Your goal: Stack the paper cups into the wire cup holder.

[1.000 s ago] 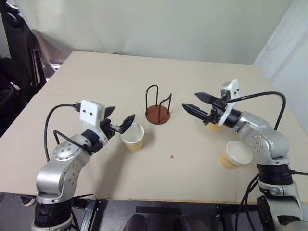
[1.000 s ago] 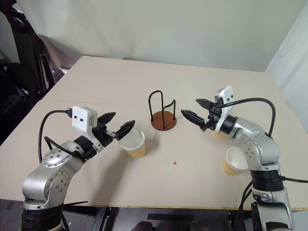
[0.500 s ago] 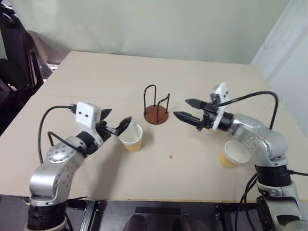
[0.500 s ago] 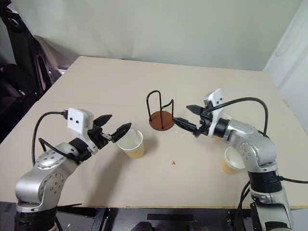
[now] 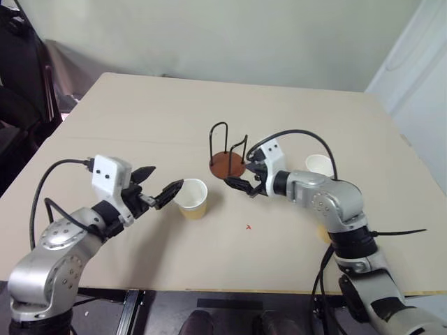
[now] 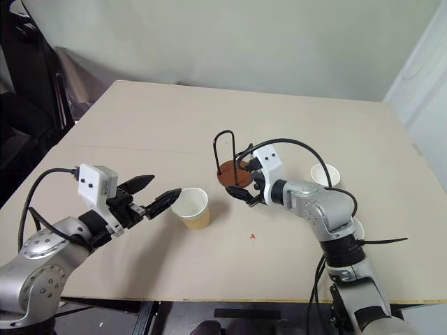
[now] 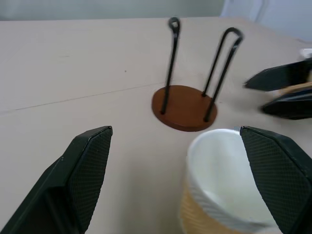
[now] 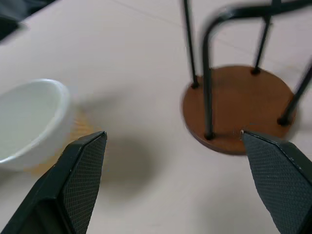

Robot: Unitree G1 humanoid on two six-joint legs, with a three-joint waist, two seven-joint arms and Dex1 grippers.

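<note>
On the desk [image 5: 140,112], from the head, the holder [image 5: 228,162] stands mid-desk; the left pincer [image 5: 156,187] is spread, just beside a cup [image 5: 192,198]. The right pincer [image 5: 244,179] is spread, next to the holder's base; another cup [image 5: 319,166] sits behind its arm.

From the left wrist, cup [image 7: 229,187] between the fingers [image 7: 80,175], holder [image 7: 187,105] beyond.

From the right wrist, holder [image 8: 239,109] and cup [image 8: 31,122] lie apart.

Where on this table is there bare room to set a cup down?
Free: the far table behind the wire cup holder, and the near strip around the red mark. Crowded: between left gripper, cup, holder and right gripper.
</note>
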